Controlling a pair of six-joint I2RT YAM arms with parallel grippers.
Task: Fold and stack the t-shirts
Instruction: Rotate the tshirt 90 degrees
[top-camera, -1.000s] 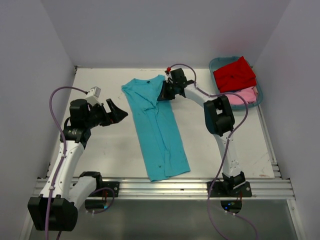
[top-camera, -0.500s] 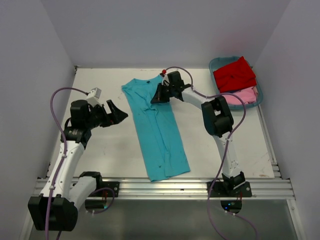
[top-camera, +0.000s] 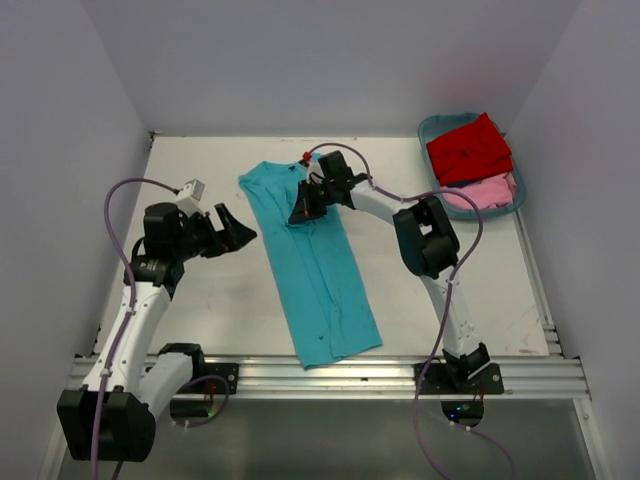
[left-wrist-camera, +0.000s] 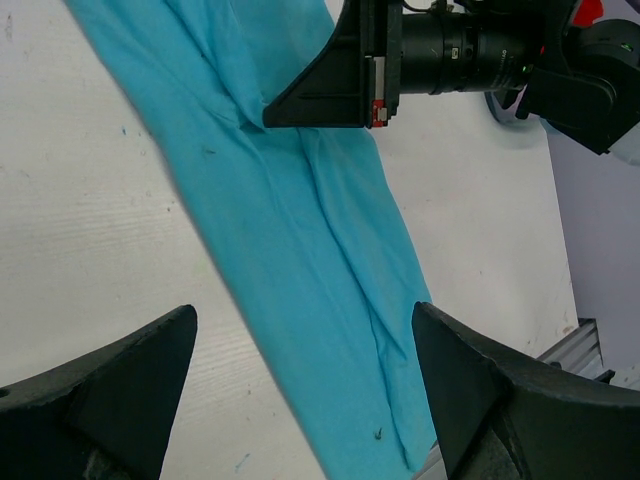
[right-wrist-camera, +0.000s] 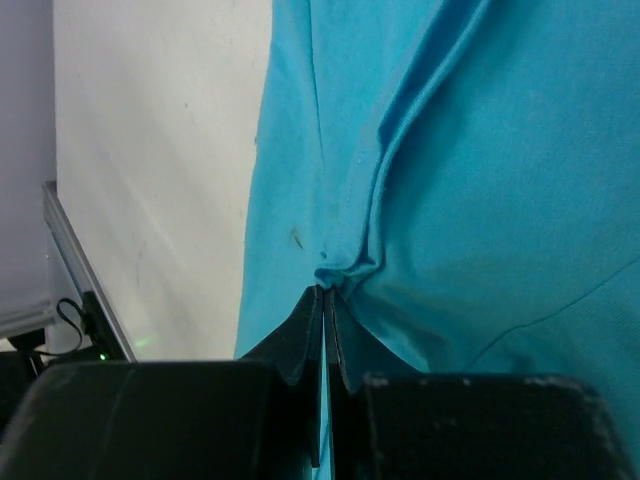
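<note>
Near the far, collar end of the turquoise t-shirt — laid lengthwise on the table, hem towards me — my right gripper pinches a cloth ridge, while the left gripper hangs spread just beside it.

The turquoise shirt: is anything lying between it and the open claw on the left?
Nothing visible does. Only bare table separates the open left gripper from the turquoise shirt. The right gripper is shut on a fold of the shirt toward its collar end, on the far side of the cloth.
</note>
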